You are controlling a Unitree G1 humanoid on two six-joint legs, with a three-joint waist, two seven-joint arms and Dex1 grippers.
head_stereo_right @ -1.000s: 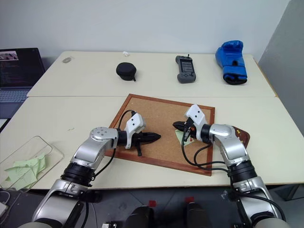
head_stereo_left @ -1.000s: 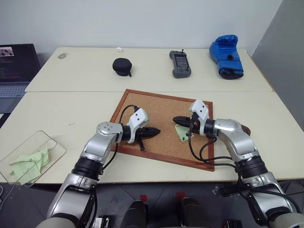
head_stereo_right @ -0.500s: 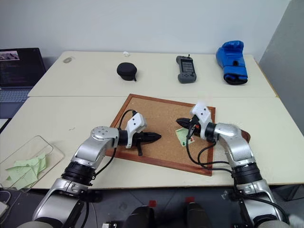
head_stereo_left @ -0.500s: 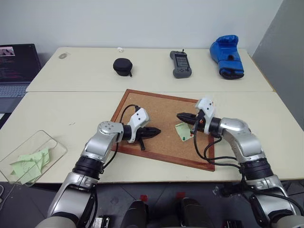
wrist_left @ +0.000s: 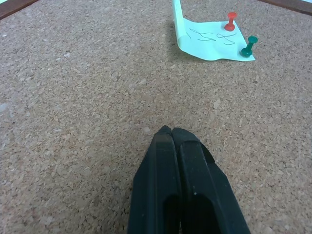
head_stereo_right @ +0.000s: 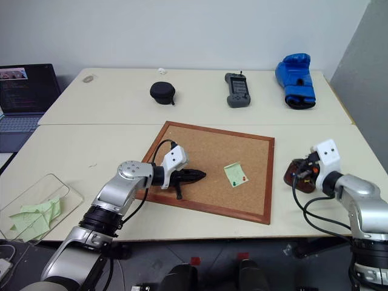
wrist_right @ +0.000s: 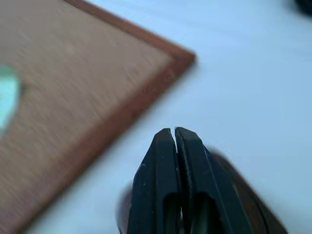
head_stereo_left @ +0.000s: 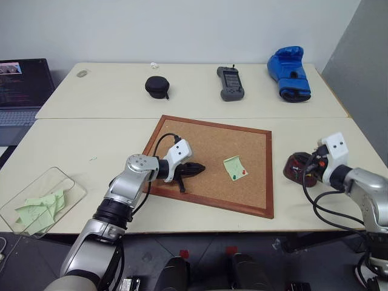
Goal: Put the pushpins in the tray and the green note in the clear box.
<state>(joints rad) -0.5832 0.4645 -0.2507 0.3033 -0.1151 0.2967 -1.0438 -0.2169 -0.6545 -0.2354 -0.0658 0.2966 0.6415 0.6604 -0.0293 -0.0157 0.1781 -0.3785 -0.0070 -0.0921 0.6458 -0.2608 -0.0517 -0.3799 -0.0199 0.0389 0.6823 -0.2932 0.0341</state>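
Observation:
The pale green note (head_stereo_left: 234,167) lies on the corkboard (head_stereo_left: 200,142), held by two pushpins, a red one (wrist_left: 231,20) and a teal one (wrist_left: 249,45), at one edge. One free corner of the note (wrist_left: 176,19) curls up. My left gripper (head_stereo_left: 200,168) rests shut on the cork, a short way left of the note, with nothing in it. My right gripper (wrist_right: 174,130) is shut, off the board's right edge, over the dark reddish-brown tray (head_stereo_left: 291,164). I see nothing between its fingertips. The clear box (head_stereo_left: 63,182) sits at the table's front left with green paper inside.
Along the far table stand a black round case (head_stereo_left: 156,85), a grey handheld device (head_stereo_left: 230,82) and a blue boxing glove (head_stereo_left: 289,72). A laptop (head_stereo_left: 21,85) sits at the far left. Bare tabletop lies between the corkboard and the clear box.
My right gripper swung from the note on the corkboard to the right, off the board and over the tray. The left gripper, the note and both pins stayed put.

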